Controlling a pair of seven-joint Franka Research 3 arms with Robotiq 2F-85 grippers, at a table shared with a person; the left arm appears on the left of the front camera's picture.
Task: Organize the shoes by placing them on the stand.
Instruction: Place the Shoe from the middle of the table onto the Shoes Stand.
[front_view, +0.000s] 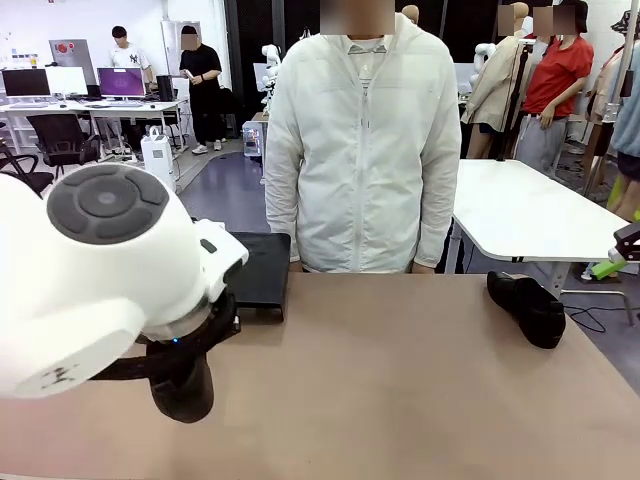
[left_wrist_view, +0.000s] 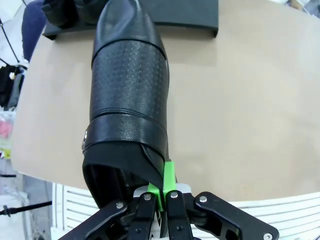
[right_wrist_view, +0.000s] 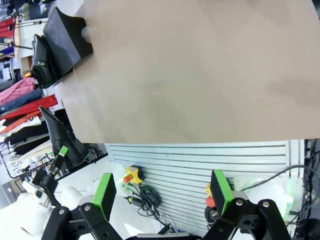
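While the left pincer (left_wrist_view: 162, 181) pinches one shoe (left_wrist_view: 130, 85), a second shoe (front_view: 527, 308) lies apart from the one stand (front_view: 258, 266) — right pincer (right_wrist_view: 162, 192) spread.

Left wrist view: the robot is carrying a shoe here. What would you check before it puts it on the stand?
1. Grip: left gripper shut on the heel rim of the held shoe: ok.
2. Free room: part of the stand is bare: ok.
3. Way there: bare table between the two: ok.
4. Bystander: the person is close behind the stand, hands hidden: cannot tell.
5. Other arm: right gripper open, beyond the table's edge, out of the way: ok.
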